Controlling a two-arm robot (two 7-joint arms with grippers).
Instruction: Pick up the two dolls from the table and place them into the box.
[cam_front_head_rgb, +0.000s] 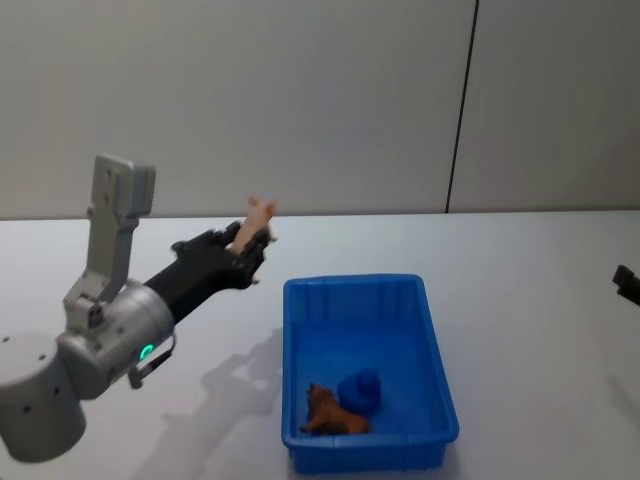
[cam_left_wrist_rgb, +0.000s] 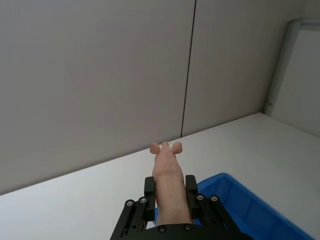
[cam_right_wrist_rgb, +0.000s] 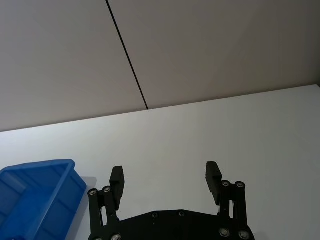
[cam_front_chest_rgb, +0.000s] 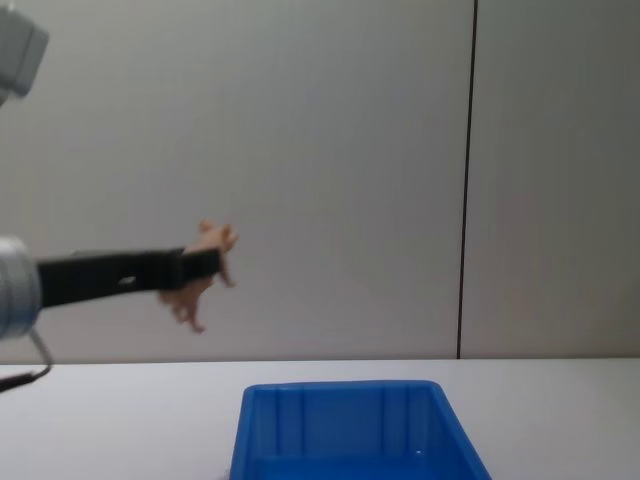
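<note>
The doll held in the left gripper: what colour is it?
Pale flesh-pink; the doll shows best in the left wrist view.

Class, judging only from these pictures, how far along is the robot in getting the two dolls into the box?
Done: an orange-brown doll already lies in the box, beside a blue object. In hand: the left gripper is shut on the pink doll, held in the air left of the box. Left: carry it over the box and release. The right gripper is open and holds nothing.
</note>
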